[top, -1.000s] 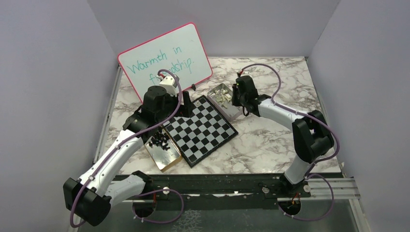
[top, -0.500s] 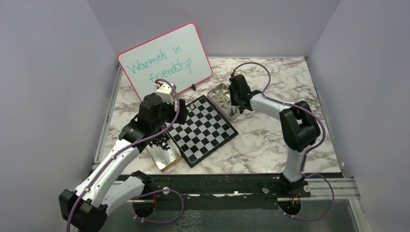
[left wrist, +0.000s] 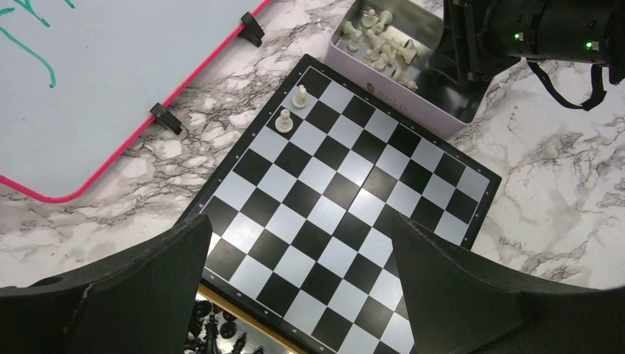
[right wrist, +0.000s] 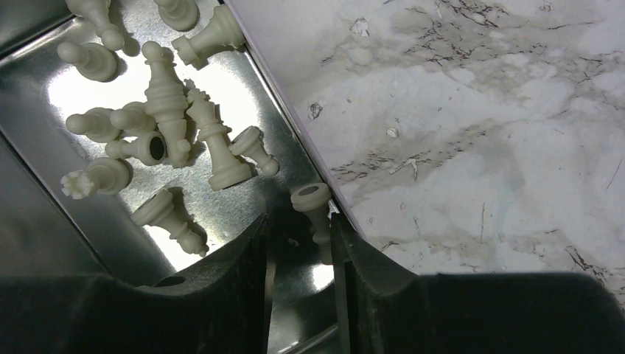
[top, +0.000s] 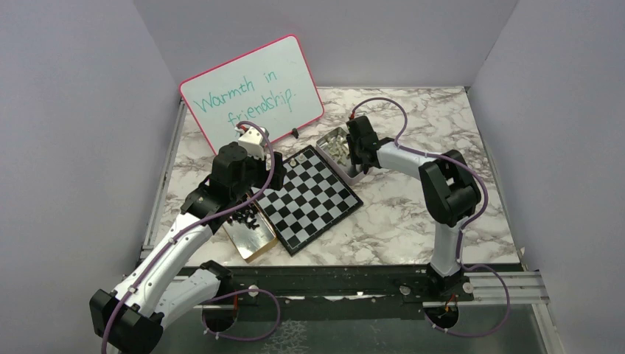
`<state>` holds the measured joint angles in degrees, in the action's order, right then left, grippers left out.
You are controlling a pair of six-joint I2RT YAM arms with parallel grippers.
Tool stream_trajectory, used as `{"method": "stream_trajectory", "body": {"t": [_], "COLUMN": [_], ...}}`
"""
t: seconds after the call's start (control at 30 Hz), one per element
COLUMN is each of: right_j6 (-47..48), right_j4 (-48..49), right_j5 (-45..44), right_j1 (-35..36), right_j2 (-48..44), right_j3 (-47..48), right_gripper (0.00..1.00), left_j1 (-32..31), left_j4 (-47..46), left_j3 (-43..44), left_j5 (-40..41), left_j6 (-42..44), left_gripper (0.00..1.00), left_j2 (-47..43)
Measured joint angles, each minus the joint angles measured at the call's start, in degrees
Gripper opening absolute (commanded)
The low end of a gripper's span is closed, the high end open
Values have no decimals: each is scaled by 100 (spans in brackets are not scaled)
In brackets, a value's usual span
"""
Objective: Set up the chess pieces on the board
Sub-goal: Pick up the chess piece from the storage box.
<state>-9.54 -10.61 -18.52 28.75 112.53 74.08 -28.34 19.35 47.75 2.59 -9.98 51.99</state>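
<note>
Carefully: my right hand (right wrist: 301, 221) is down in the tin (right wrist: 243, 81), fingers slightly parted around a cream piece (right wrist: 311, 200) lying by the wall, not yet pinched. I'd centre on its stem, close gently and lift straight up. The board (top: 306, 195) lies to this hand's left, and my left hand (left wrist: 301, 221) hovers over it, spread wide.

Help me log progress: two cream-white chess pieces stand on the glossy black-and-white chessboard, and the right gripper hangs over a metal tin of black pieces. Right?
Not quite. The right wrist view shows the right gripper over a metal tin of cream-white chess pieces, not black ones. Two cream-white pieces do stand on the glossy black-and-white chessboard.
</note>
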Motion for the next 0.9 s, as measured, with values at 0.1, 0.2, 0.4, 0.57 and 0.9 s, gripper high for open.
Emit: {"method": "stream_trajectory", "body": {"t": [0.1,0.2,0.4,0.57,0.9], "right_j6": [0,-2,-22,-50,-109], "right_j4": [-17,-28,-61,-101,-120], "right_j5": [17,46,225,299,295], "right_j1": [0,0,0,0,0], "right_j2": [74,157,162,162,317], "right_j3": [42,107,118,155,398], "right_gripper": [38,38,32,32,36], "left_j1": [0,0,0,0,0], "left_j4": [0,0,-2,0,0], "left_j3": [0,0,-15,-33,-35], "left_j5": [0,0,2,2,2], "left_j6": [0,2,0,2,2], "left_gripper": [92,92,92,92,92], "left_j2": [0,-2,-2,-2,-2]}}
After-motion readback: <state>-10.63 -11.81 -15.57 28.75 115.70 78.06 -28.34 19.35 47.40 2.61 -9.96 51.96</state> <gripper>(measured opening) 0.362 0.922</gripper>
